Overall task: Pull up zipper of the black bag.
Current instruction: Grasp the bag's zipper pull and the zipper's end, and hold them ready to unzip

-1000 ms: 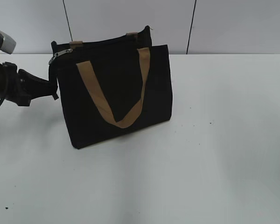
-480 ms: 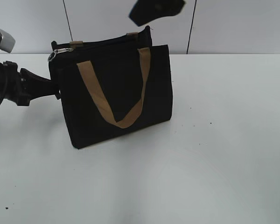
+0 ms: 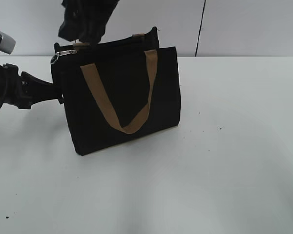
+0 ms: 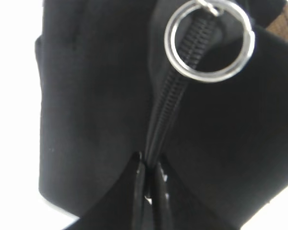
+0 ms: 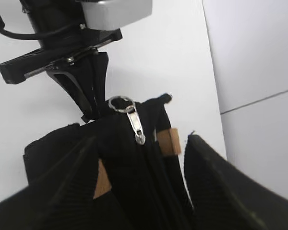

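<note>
The black bag (image 3: 119, 95) stands upright on the white counter (image 3: 224, 161), its tan handle (image 3: 118, 97) hanging in a loop over the front panel. From where I stand, the left gripper (image 3: 57, 93) comes in from the left side and has its fingers pressed together on the end seam of the bag, pinching the fabric just below the zip's end; the left wrist view shows the two tips closed on that black strip, with a silver ring (image 4: 209, 44) above them. The zipper (image 3: 64, 53) pull lies at the bag's top left corner, right by the held end, so the zip looks not yet drawn along the top edge.

The right gripper (image 3: 83, 29) hovers just above that corner, fingers spread wide to either side of the bag's top, and the silver tab (image 5: 137, 124) lies between them, untouched. By my reckoning the bracing is done; grasping the tab and the pull itself are left.
</note>
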{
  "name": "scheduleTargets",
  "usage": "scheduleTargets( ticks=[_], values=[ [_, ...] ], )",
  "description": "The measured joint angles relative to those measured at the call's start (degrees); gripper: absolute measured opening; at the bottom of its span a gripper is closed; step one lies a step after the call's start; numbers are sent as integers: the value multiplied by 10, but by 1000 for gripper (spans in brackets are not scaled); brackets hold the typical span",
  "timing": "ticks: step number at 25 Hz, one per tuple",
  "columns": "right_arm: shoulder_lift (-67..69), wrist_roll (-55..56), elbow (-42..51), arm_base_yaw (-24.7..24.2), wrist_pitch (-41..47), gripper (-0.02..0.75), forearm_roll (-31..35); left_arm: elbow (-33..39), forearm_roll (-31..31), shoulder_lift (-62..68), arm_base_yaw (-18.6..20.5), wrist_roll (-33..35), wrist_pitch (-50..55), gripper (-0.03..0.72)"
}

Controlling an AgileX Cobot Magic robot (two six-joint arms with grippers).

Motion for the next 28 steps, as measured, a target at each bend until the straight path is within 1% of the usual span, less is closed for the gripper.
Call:
scheduleTargets(
  ticks=[2,5,10,20,28],
  values=[
    [17,-50,-3,14,-18,439,-1,0,0,0,0,-1,0,17],
    [43,-89,-3,32,-40,439,-1,0,1,0,0,-3,0,17],
    [81,-111,-3,45,-82,439,2,0,1,0,0,-3,0,17],
    [116,-137,-3,46,-131,439,11,0,1,0,1,-4,0,15],
    [125,-137,-3,46,-153,358,11,0,1,0,15,-8,7,15]
  ],
)
